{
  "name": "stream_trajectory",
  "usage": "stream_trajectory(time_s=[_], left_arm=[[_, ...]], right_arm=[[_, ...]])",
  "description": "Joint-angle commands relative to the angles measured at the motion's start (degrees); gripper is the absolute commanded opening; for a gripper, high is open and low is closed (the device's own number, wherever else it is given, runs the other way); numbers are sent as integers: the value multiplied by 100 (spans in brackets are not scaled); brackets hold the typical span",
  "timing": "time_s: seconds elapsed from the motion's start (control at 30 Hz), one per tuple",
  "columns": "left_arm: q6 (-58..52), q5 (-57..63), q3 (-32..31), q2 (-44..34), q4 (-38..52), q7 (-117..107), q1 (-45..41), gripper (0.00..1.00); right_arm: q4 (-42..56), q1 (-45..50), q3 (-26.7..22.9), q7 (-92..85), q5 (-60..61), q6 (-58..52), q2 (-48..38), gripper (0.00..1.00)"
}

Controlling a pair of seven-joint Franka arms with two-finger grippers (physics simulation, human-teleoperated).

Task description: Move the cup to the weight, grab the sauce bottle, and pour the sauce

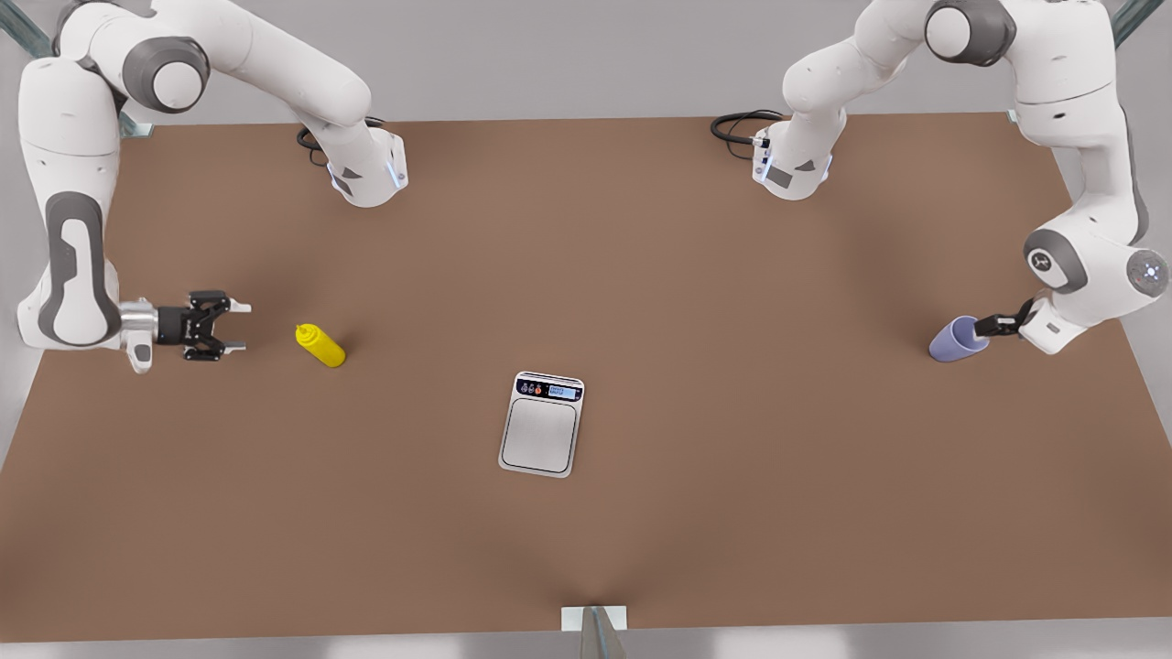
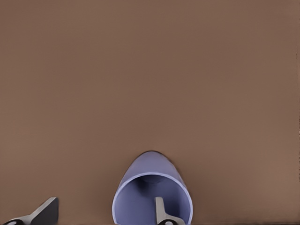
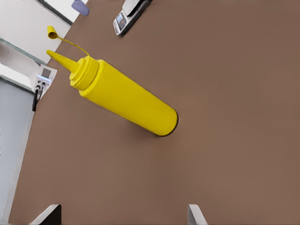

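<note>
The lavender cup [image 1: 957, 339] [image 2: 149, 165] stands on the table at the front view's right. My left gripper [image 1: 992, 326] [image 2: 104, 210] is at its rim, open. One of its fingers [image 2: 159, 211] is inside the cup and the other is outside the wall. The yellow sauce bottle [image 1: 321, 345] [image 3: 126, 96] stands at the front view's left with its small cap hanging loose on a tether. My right gripper [image 1: 240, 327] [image 3: 123, 214] is open, a short way from the bottle and pointing at it. The silver weight [image 1: 541, 425] [image 3: 125, 15] lies mid-table, its display lit.
The brown table [image 1: 732, 412] spreads wide between the cup, the weight and the bottle. Both arm bases [image 1: 366, 169] stand at the far edge with black cables. A small bracket [image 1: 594, 620] sits at the near edge.
</note>
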Motion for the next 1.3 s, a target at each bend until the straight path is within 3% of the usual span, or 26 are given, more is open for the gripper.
stream_trajectory(time_s=[0.0,0.27,0.3,0.37,0.4,0.43,0.47,0.5,0.7,0.77,0.83,0.9,1.0,1.07,1.2,1.27], left_arm=[[63,-167,2,83,6,1738,-19,100],[301,-184,2,382,6,1738,69,98],[309,-184,2,391,15,1738,69,81],[318,-184,2,435,15,1738,60,71],[318,-184,2,435,15,1738,60,61],[309,-184,2,426,15,1729,60,41],[283,-184,-7,426,15,1711,51,29],[274,-184,-7,417,24,1703,43,26],[-6,-184,-33,207,76,1211,-247,21],[-560,-175,-33,-154,208,508,-774,21],[-1438,-175,-33,-189,971,-449,-1538,21],[-2055,-184,-296,48,1781,-2084,-2576,21],[-2072,-237,-1456,663,2810,-4370,-2682,21],[-2064,-211,-1905,971,3100,-5258,-2726,21],[-2064,-211,-1932,1489,3819,-7224,-3700,21],[-2037,-202,-1931,2077,4777,-8500,-4324,21]], right_arm=[[4,1,1,-5089,471,-131,93,100],[-5,-157,1,-5063,1174,-289,489,100],[-5,-157,1,-5072,1244,-359,585,100],[-5,-139,19,-5063,1262,-447,709,100],[-5,-130,36,-5063,1288,-509,744,100],[-14,-122,36,-5063,1332,-509,788,100],[-23,-113,54,-5072,1359,-509,832,100],[-23,-113,63,-5080,1420,-500,902,100],[-14,98,80,-5063,1543,-509,955,100],[-14,177,80,-5054,1622,-527,955,100],[-14,195,80,-5036,1649,-527,955,100],[-14,247,80,-5036,1702,-588,972,100],[-23,300,80,-5036,1754,-623,990,100],[-23,353,80,-5028,1798,-649,990,100],[-67,388,80,-5036,1798,-737,1043,100],[-110,397,80,-5071,1833,-737,1078,100]])
